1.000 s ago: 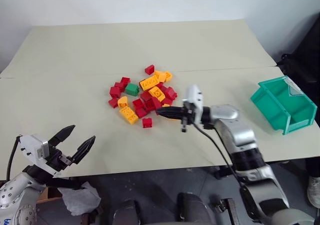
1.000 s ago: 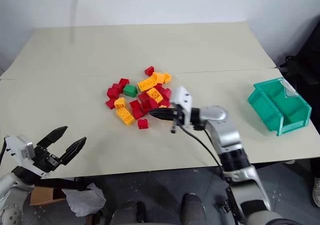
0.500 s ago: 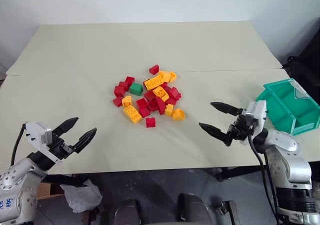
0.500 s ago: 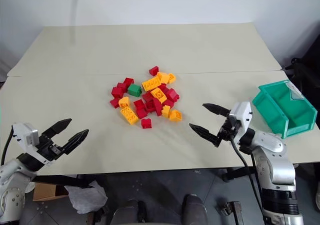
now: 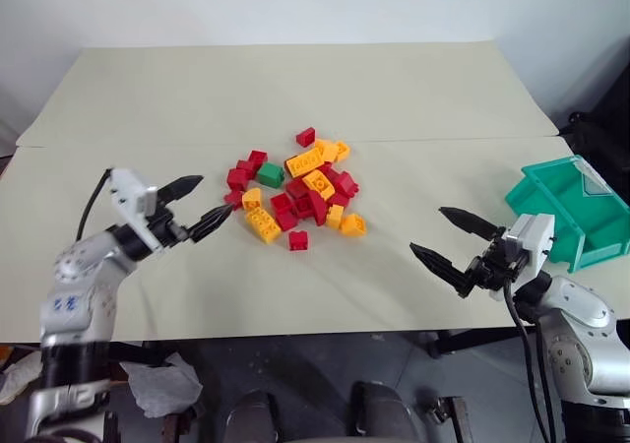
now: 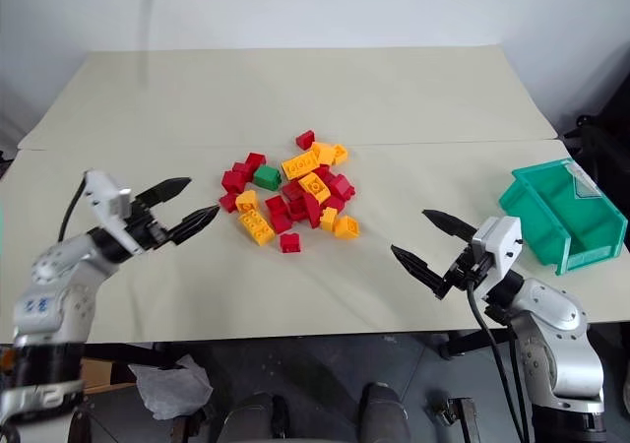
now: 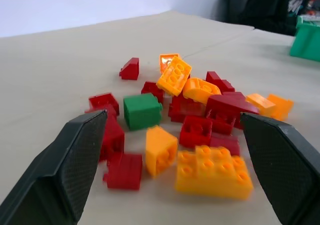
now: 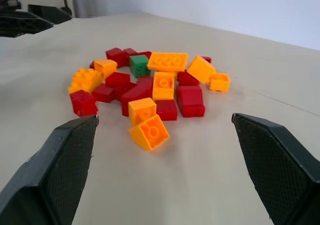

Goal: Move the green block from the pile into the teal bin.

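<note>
The green block (image 5: 270, 175) lies on the left side of the pile (image 5: 300, 189) of red and orange-yellow bricks, with red bricks touching it. From the left wrist it shows as the green block (image 7: 142, 111) just ahead of the fingers. My left gripper (image 5: 218, 194) is open, low over the table at the pile's left edge and pointing at it. My right gripper (image 5: 425, 228) is open and empty, right of the pile. The teal bin (image 6: 539, 228) stands at the table's right edge, just behind the right hand.
A beige sheet with a seam (image 5: 443, 140) running left to right covers the table. An orange brick (image 5: 351, 225) sits loose at the pile's near right edge. The table's front edge (image 5: 295, 333) is close below both hands.
My right gripper, shut at the pile's right edge before, has drawn back to the right and opened. My left gripper has moved forward from the near left corner to the pile's left side, still open.
</note>
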You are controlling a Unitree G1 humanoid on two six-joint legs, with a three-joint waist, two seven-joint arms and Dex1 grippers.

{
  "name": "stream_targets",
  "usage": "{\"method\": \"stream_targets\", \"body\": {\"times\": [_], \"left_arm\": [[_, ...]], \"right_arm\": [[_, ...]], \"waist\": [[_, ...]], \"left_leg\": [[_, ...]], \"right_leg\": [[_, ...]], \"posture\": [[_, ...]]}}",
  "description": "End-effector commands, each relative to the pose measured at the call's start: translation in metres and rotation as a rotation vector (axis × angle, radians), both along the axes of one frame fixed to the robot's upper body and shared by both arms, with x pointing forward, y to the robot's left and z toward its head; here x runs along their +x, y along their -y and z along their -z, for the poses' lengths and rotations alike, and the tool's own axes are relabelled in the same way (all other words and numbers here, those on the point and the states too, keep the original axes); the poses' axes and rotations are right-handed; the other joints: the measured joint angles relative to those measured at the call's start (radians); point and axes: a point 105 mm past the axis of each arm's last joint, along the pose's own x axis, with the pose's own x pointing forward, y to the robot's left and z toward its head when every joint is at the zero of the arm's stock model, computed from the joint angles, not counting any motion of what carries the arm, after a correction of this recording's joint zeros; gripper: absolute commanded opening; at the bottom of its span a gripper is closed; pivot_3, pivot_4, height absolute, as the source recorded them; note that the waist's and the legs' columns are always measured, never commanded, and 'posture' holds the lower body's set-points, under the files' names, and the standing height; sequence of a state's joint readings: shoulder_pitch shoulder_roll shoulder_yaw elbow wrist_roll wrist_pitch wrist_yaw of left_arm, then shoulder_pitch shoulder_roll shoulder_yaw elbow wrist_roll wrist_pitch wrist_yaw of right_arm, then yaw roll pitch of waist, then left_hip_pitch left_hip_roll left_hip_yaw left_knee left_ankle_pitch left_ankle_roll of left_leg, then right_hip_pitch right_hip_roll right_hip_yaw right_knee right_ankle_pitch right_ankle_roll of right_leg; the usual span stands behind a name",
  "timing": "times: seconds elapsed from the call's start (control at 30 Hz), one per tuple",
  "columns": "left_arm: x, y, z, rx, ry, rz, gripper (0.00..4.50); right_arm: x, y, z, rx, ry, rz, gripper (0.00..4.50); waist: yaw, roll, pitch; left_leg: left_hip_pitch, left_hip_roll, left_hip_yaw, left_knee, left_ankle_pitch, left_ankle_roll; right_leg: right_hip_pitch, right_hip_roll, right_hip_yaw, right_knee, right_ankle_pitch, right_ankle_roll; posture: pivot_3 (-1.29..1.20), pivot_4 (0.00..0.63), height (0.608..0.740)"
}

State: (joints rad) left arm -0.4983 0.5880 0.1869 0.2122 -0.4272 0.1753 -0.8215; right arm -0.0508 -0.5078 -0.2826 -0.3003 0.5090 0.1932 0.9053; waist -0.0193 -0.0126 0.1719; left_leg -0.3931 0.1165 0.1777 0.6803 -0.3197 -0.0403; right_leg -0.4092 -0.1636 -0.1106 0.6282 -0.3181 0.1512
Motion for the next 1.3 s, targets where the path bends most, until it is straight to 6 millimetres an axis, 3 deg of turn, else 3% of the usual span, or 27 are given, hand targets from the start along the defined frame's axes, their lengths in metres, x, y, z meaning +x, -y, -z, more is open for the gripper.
{"method": "stream_targets", "body": {"times": [0.03,0.3,0.63,0.8,0.93,1.1,1.2,1.3], "left_arm": [[0.025,0.019,-0.008,0.08,0.016,0.018,4.5],[0.075,0.068,-0.011,0.188,-0.094,0.034,4.5],[0.089,0.063,0.012,0.366,-0.228,-0.012,4.5],[0.091,0.074,0.018,0.364,-0.269,-0.01,4.5],[0.092,0.079,0.025,0.355,-0.306,-0.015,3.67],[0.092,0.071,0.029,0.386,-0.325,-0.024,2.17],[0.092,0.067,0.026,0.393,-0.316,-0.024,2.06],[0.095,0.066,0.011,0.346,-0.257,-0.033,2.06]], "right_arm": [[-0.008,-0.002,-0.017,-0.007,0.079,0.002,4.47],[-0.014,-0.009,-0.019,0.028,0.097,0.044,4.47],[-0.023,-0.013,-0.02,0.052,0.108,0.09,4.47],[-0.024,-0.016,-0.017,0.062,0.103,0.1,4.47],[-0.024,-0.019,-0.017,0.065,0.102,0.093,4.5],[-0.022,-0.02,-0.021,0.065,0.115,0.085,4.5],[-0.02,-0.019,-0.023,0.062,0.122,0.086,4.5],[-0.019,-0.018,-0.022,0.061,0.124,0.091,4.5]], "waist": [[0.004,0.0,0.0],[0.022,-0.002,0.001],[0.02,-0.004,0.002],[0.02,-0.004,0.002],[0.021,-0.004,0.002],[0.015,-0.004,0.002],[0.016,-0.004,0.002],[0.016,-0.004,0.002]], "left_leg": [[0.0,0.0,0.0,0.0,0.0,0.0],[-0.001,-0.001,0.0,-0.002,0.0,0.0],[-0.001,-0.001,0.0,-0.002,0.0,0.0],[-0.001,-0.001,-0.001,-0.002,0.0,0.0],[-0.001,-0.001,-0.001,-0.001,0.0,0.0],[-0.001,-0.001,-0.001,-0.002,0.0,0.0],[0.0,0.0,-0.001,-0.001,0.0,0.0],[0.0,-0.001,-0.001,-0.001,0.0,0.0]], "right_leg": [[0.0,0.0,0.0,0.0,0.0,0.0],[0.0,0.001,-0.001,-0.002,0.001,0.001],[-0.001,0.001,-0.001,-0.002,0.001,0.001],[0.0,0.001,-0.001,-0.002,0.001,0.001],[0.0,0.001,-0.001,-0.002,0.001,0.001],[0.0,0.001,-0.001,-0.001,0.001,0.001],[0.0,0.001,-0.001,-0.001,0.001,0.001],[0.0,0.001,-0.001,-0.001,0.001,0.001]], "posture": [[0.0,0.15,0.74],[0.0,0.15,0.74],[0.0,0.15,0.74],[0.0,0.15,0.74],[0.0,0.15,0.74],[0.0,0.15,0.74],[0.0,0.15,0.74],[0.0,0.15,0.74]]}}
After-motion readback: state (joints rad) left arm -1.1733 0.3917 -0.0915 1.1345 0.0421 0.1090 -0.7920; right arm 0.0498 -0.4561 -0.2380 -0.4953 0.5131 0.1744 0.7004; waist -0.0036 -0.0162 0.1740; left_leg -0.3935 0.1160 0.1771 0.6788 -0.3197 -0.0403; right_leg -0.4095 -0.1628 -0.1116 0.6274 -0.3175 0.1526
